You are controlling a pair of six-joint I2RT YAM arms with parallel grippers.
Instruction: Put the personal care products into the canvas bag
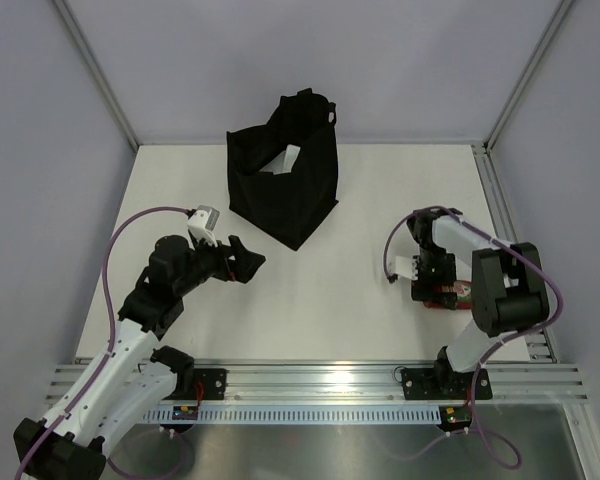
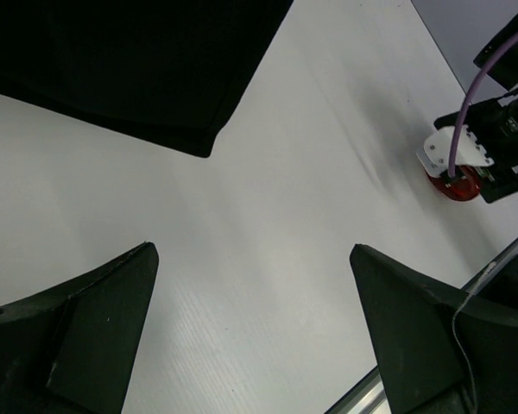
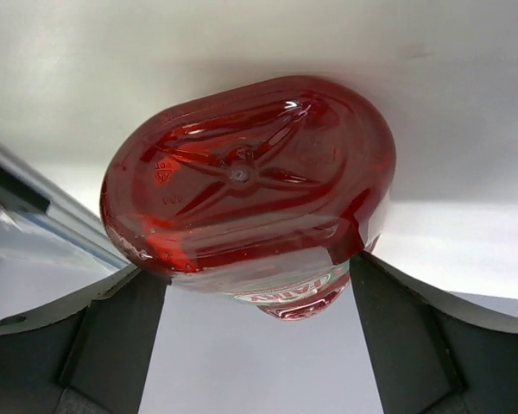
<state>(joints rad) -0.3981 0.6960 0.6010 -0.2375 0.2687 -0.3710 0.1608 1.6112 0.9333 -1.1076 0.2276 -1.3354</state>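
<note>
The canvas bag (image 1: 283,185) stands open at the back middle of the table; its black side fills the top left of the left wrist view (image 2: 129,69). The red bottle with the green label (image 1: 450,297) lies at the right edge of the table, its base facing the right wrist camera (image 3: 242,181). My right gripper (image 1: 435,288) is shut on it, a finger against each side (image 3: 255,267). My left gripper (image 1: 245,262) is open and empty, well above the table in front of the bag (image 2: 252,259). The other bottles are out of view.
A pale shape (image 1: 285,158) shows inside the bag's mouth. An aluminium rail (image 1: 320,380) runs along the near edge, and a frame rail (image 1: 500,210) along the right side next to the red bottle. Walls close in the table.
</note>
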